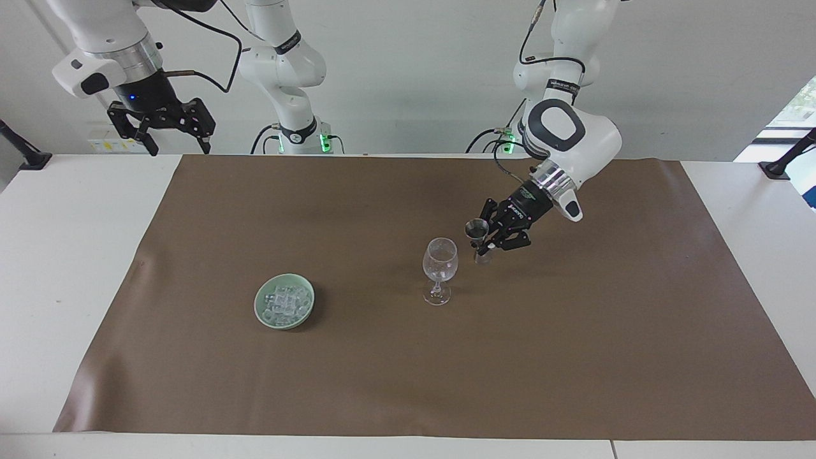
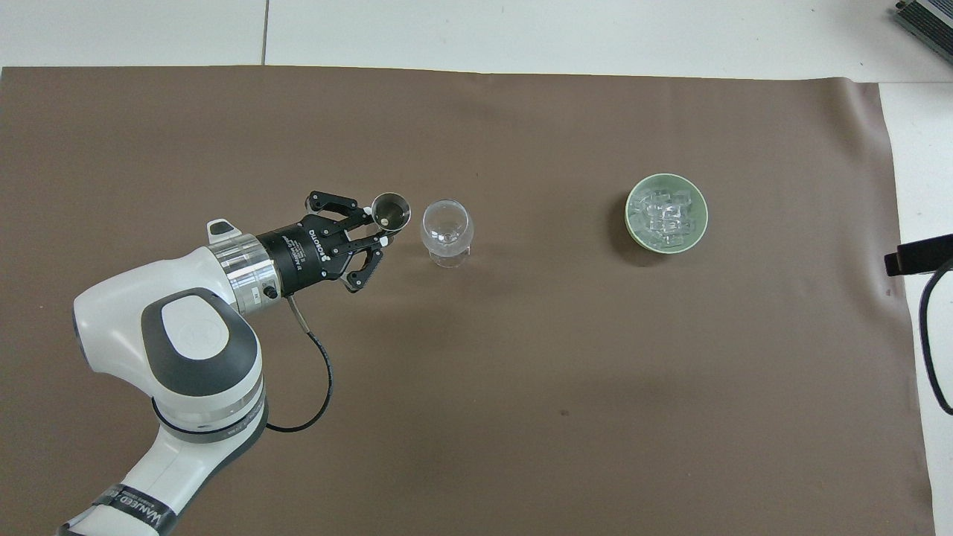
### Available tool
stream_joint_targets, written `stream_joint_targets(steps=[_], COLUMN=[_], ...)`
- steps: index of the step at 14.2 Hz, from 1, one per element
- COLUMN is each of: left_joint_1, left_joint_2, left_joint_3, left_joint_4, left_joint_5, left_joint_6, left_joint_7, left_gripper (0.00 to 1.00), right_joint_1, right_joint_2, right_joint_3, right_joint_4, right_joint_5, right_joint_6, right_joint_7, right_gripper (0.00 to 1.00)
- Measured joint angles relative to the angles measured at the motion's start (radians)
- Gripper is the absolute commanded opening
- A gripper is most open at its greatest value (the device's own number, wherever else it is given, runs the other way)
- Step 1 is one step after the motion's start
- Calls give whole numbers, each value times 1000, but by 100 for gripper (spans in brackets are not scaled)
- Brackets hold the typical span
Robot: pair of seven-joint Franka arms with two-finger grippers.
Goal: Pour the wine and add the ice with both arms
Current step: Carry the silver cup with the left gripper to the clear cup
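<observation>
A clear stemmed glass [image 1: 440, 260] [image 2: 446, 225] stands upright mid-mat, with no colour showing in its bowl. My left gripper [image 1: 488, 245] [image 2: 380, 232] is shut on the waist of a small metal jigger [image 1: 476, 228] [image 2: 390, 210]. It holds the jigger upright just beside the glass, toward the left arm's end and apart from the rim. Whether the jigger holds wine I cannot tell. The ice [image 1: 284, 301] [image 2: 665, 214] lies heaped in a pale green dish [image 1: 257, 306] [image 2: 628, 212] toward the right arm's end. My right gripper [image 1: 180, 146] waits open, high above the table's corner.
A brown mat [image 1: 574, 357] [image 2: 521, 417] covers most of the white table. A black cable [image 2: 931, 350] hangs at the right arm's end of the table.
</observation>
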Motion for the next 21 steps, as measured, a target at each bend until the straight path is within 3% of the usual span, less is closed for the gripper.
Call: stream_joint_targets(steps=[7, 13, 21], left_joint_1=[0, 0, -5], left_joint_2=[27, 92, 99], left_joint_3=[-37, -55, -70], left_joint_4=[47, 95, 99], left_joint_5=[3, 85, 197], left_joint_6=[80, 152, 202], left_joint_7=[-44, -46, -46], left_gripper=[0, 0, 0], right_joint_1=[0, 0, 0], right_joint_2=[0, 0, 0], right_joint_3=[0, 0, 0], right_joint_4=[0, 0, 0], right_joint_5=[0, 0, 0], right_joint_6=[0, 0, 0], right_joint_7=[0, 0, 0], right_gripper=[100, 100, 100])
